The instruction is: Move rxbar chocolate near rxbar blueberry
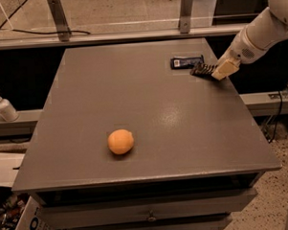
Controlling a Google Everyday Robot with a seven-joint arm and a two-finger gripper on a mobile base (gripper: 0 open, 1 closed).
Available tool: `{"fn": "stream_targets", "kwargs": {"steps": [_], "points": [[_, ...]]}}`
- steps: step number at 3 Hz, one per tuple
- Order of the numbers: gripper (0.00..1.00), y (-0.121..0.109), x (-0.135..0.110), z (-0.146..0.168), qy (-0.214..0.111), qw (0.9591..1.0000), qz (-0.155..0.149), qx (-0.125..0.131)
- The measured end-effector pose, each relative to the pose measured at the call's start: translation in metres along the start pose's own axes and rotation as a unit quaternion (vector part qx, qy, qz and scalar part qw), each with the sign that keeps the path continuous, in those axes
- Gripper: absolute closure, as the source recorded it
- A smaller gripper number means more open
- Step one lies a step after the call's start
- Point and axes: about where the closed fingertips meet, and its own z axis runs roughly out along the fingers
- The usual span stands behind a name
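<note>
Table (148, 112): grey flat top, drawers below its front edge
Orange (120, 141): round, front-left of centre, well apart from the bars
rxbar blueberry (187, 62): navy wrapper, white patch at its left end, far right of the top
rxbar chocolate (203, 69): dark, pale-striped, just beside the blueberry bar's right end
Gripper (219, 70): tan-tipped, at the chocolate bar's right end; white arm rises to the upper right
Pump bottle (5, 107): on a ledge left of the table
</note>
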Motion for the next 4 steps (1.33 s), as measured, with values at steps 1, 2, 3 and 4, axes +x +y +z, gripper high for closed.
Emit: {"fn": "stream_targets", "kwargs": {"steps": [1, 2, 3, 4], "points": [[1.00, 0.0038, -0.0061, 0.0181, -0.001, 0.9999, -0.002, -0.015], [0.82, 0.0037, -0.0056, 0.0254, 0.003, 0.9998, 0.005, -0.017], [0.58, 0.0022, -0.0046, 0.0263, 0.004, 0.9998, 0.009, -0.016], [0.36, 0.0020, -0.0050, 0.0257, 0.004, 0.9998, 0.009, -0.016]]}}
